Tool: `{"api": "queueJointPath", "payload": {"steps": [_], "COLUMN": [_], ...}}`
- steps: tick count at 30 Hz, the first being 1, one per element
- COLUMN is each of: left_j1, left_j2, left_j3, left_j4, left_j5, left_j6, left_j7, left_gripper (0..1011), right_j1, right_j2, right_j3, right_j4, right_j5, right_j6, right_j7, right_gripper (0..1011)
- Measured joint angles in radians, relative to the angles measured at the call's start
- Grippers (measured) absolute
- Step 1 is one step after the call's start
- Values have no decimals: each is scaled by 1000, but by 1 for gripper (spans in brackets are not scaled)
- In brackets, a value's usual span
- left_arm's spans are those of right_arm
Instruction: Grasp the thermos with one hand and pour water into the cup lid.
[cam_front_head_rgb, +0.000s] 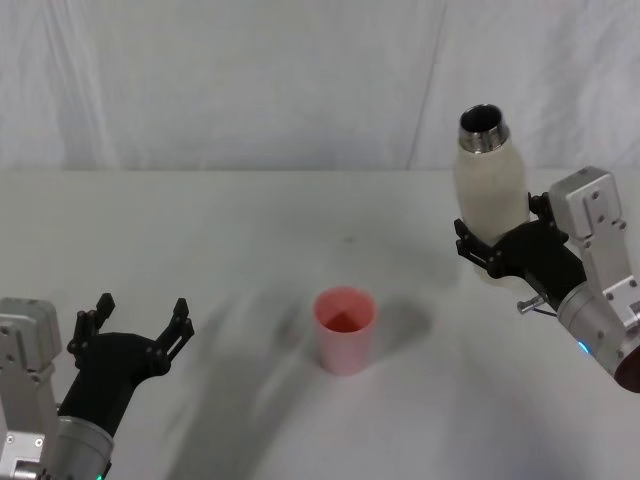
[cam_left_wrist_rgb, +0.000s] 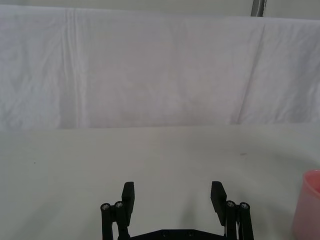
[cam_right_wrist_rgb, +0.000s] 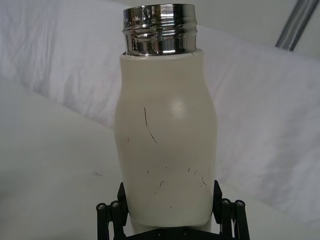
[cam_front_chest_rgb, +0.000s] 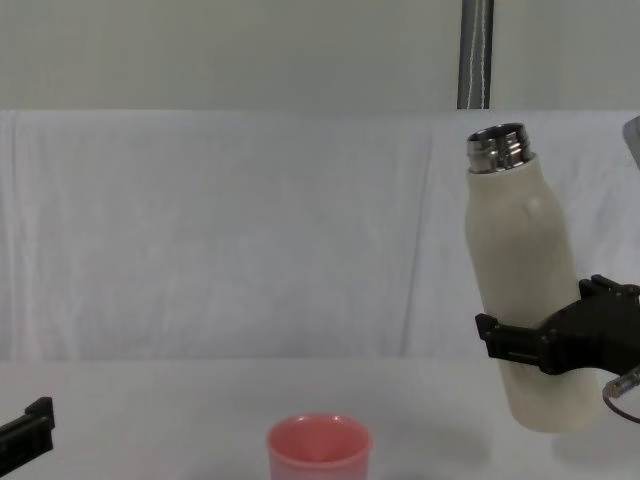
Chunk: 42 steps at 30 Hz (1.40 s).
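Observation:
The cream-white thermos (cam_front_head_rgb: 489, 190) with its open steel neck is held off the table at the right, tilted slightly toward the centre. My right gripper (cam_front_head_rgb: 500, 252) is shut on its lower body; the chest view shows the thermos (cam_front_chest_rgb: 520, 300) lifted and my right gripper (cam_front_chest_rgb: 545, 345) around it, as the right wrist view does too (cam_right_wrist_rgb: 167, 150). The pink cup lid (cam_front_head_rgb: 345, 328) stands upright mid-table, left of the thermos, also low in the chest view (cam_front_chest_rgb: 318, 447). No water stream shows. My left gripper (cam_front_head_rgb: 140, 325) rests open at the near left, holding nothing.
A white cloth hangs as a backdrop behind the table. A grey vertical pole (cam_front_chest_rgb: 476, 55) rises behind the backdrop. The pink cup's edge (cam_left_wrist_rgb: 310, 210) shows in the left wrist view, beside my open left gripper (cam_left_wrist_rgb: 172, 197).

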Motion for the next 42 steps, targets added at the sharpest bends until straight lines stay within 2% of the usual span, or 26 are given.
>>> {"api": "queueJointPath", "payload": {"steps": [9, 11, 22, 30, 31, 35, 42], "left_j1": [0, 0, 0, 0, 0, 0, 0], "left_j2": [0, 0, 0, 0, 0, 0, 0], "left_j3": [0, 0, 0, 0, 0, 0, 0], "left_j4": [0, 0, 0, 0, 0, 0, 0], "left_j5": [0, 0, 0, 0, 0, 0, 0], "left_j6": [0, 0, 0, 0, 0, 0, 0], "left_j7": [0, 0, 0, 0, 0, 0, 0], "left_gripper": [1001, 1001, 1001, 1001, 1001, 1001, 1001], "right_j1": [-30, -39, -62, -75, -79, -84, -93], "right_j2": [37, 47, 73, 79, 82, 86, 87], "right_j3": [-27, -35, -70, -84, -88, -94, -96], "right_j4": [-57, -70, -95, -98, -98, -98, -97], "right_j5": [-122, -163, -317, -382, -405, -441, -484], "right_j6": [-6, -13, -30, -35, -37, -38, -40], "right_j7": [-6, -10, -23, -26, -30, -37, -49], "right_gripper": [964, 963, 963, 963, 963, 963, 963]}}
